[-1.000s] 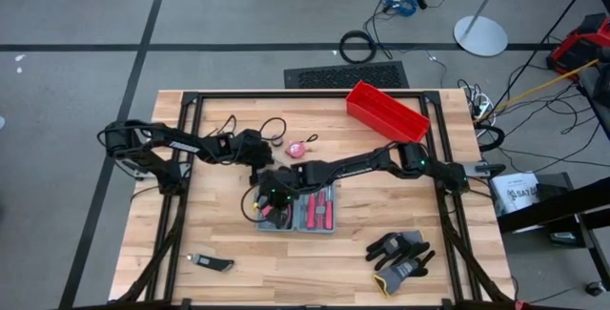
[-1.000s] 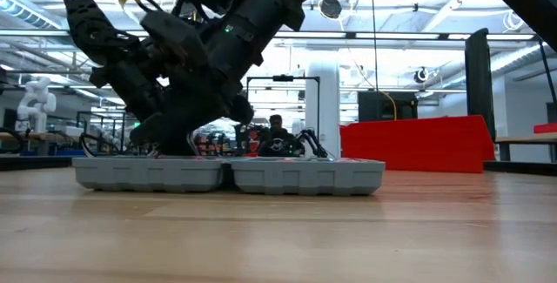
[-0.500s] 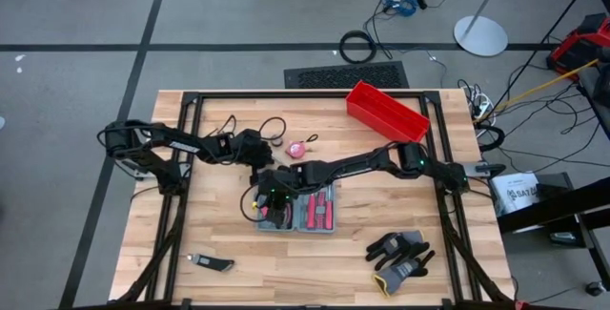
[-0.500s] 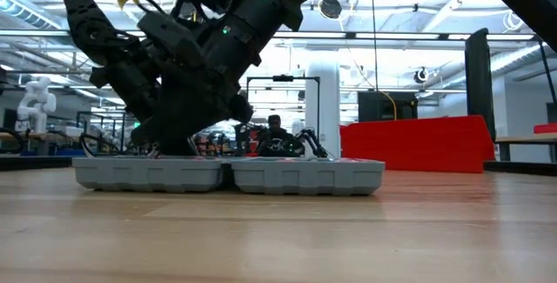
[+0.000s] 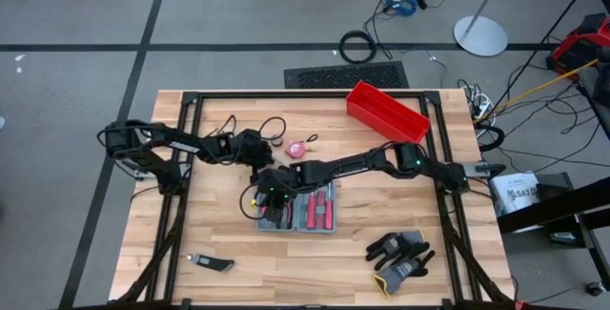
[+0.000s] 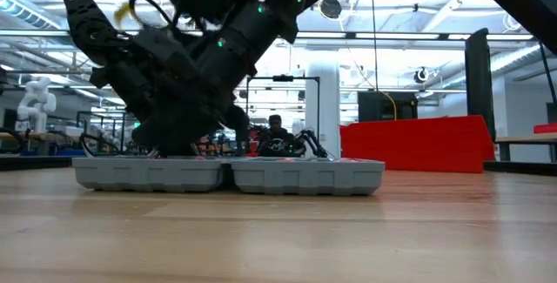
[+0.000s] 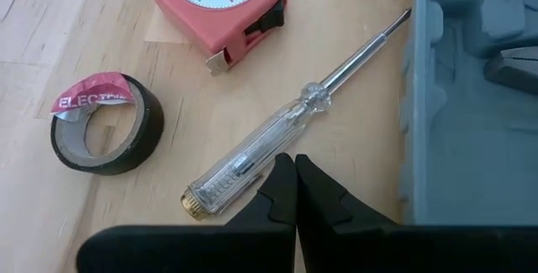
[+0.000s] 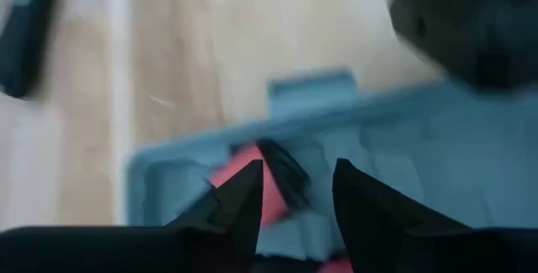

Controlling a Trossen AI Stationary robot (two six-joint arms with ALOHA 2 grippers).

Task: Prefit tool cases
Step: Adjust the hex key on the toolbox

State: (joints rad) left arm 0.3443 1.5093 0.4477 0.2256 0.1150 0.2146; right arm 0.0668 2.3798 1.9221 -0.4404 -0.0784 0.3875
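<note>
Lying open near the middle of the wooden table (image 5: 381, 253), long axis across it, the grey tool case (image 5: 297, 213) holds several red-handled tools. The right gripper (image 8: 294, 193) hovers unclenched above it. The left gripper (image 7: 294, 191), clenched empty, waits beside an unfitted screwdriver (image 7: 286, 134).

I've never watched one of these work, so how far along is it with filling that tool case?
Partly done: the tool case lies open with red-handled tools seated inside. In hand: the right gripper hovers open over a slot, holding nothing. Left: the screwdriver, tape measure and tape roll lie outside, by the shut left gripper.
</note>
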